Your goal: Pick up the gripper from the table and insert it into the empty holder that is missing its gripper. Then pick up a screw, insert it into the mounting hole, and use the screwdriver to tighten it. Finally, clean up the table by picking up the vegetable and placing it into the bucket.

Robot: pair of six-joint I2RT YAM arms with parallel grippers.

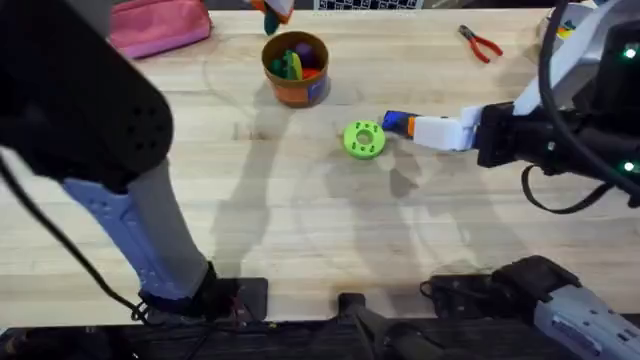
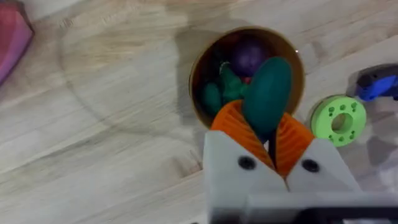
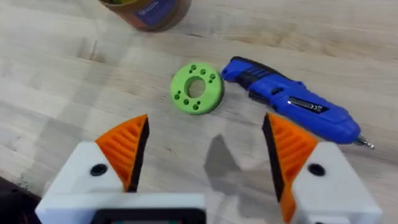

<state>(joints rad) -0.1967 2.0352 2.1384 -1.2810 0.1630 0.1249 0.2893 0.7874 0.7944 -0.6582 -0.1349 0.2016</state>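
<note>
Light plank table (image 1: 300,210), pink pouch (image 1: 160,28)

1. In the overhead view the screwdriver (image 1: 398,122) beside the green disc (image 1: 363,139) is mostly hidden under the right hand (image 1: 440,132).
2. The left arm (image 1: 85,110) rises dark and blurred, covering the worktop (image 1: 300,220) beneath it.
3. The pink pouch (image 1: 160,25) left of the bucket (image 1: 295,68) is cut by the edge.
4. In the left wrist view the vegetable (image 2: 267,93) hides part of the bucket's contents.
</note>
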